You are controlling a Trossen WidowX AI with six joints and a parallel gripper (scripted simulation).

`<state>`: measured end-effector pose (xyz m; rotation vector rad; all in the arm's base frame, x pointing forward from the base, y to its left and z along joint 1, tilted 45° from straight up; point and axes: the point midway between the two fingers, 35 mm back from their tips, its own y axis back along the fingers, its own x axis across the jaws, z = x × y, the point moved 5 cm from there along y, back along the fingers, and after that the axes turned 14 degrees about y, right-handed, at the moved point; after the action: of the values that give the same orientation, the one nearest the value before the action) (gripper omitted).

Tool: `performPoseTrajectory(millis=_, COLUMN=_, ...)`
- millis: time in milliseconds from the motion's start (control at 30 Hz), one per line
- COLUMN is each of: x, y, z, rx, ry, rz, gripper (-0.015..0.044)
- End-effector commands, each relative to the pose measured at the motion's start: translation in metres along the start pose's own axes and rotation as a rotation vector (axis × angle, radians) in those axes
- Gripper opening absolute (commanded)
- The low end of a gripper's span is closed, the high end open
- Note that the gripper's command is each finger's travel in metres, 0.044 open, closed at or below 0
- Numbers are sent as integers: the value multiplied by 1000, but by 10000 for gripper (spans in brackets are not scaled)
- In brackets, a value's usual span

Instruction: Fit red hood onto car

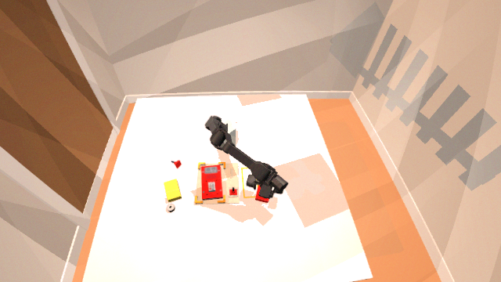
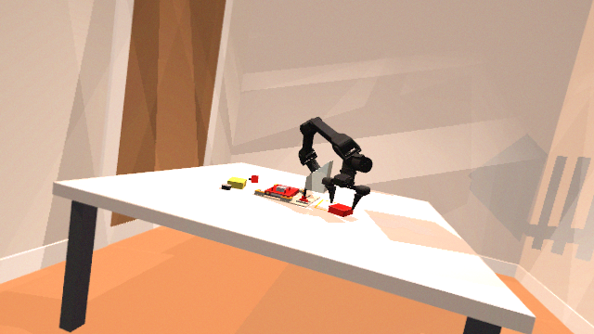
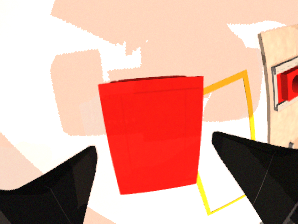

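The red hood (image 1: 262, 199) (image 2: 340, 210) (image 3: 152, 150) lies on the table, roof up, beside a yellow outline. My gripper (image 1: 259, 186) (image 2: 343, 205) (image 3: 156, 144) is open and empty, low over the hood, with one finger on each side of it in the wrist view. A gap shows between each fingertip and the hood. The red chassis (image 1: 211, 177) (image 2: 269, 191) sits between the orange corners of its jig (image 1: 199, 200), left of the hood in the top view. A grey block (image 2: 281, 188) stands on its deck. The pegs and the hood's corner holes cannot be made out.
A small red part with a black upright (image 1: 233, 192) (image 2: 304, 199) stands between chassis and hood. The yellow outline (image 1: 243, 184) (image 3: 247, 100) adjoins the hood. A yellow block (image 1: 172, 189) (image 2: 237, 183), a round part (image 1: 171, 207) and another red part (image 1: 177, 164) lie beyond the chassis.
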<state>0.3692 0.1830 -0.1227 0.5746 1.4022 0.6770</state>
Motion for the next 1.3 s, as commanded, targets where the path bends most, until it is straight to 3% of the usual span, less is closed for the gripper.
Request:
performPoseTrajectory(millis=0, x=0, y=-3, z=-1, rx=-1, ry=8, rz=-4, gripper=440)
performPoseTrajectory(millis=1067, x=0, y=-19, z=-1, rx=-1, ry=8, rz=-5, gripper=440)
performPoseTrajectory(millis=1200, x=0, y=-16, z=0, rx=0, ry=0, rz=-1, gripper=335)
performPoseTrajectory(millis=1267, x=0, y=-16, z=0, rx=0, ry=0, rz=-1, gripper=322)
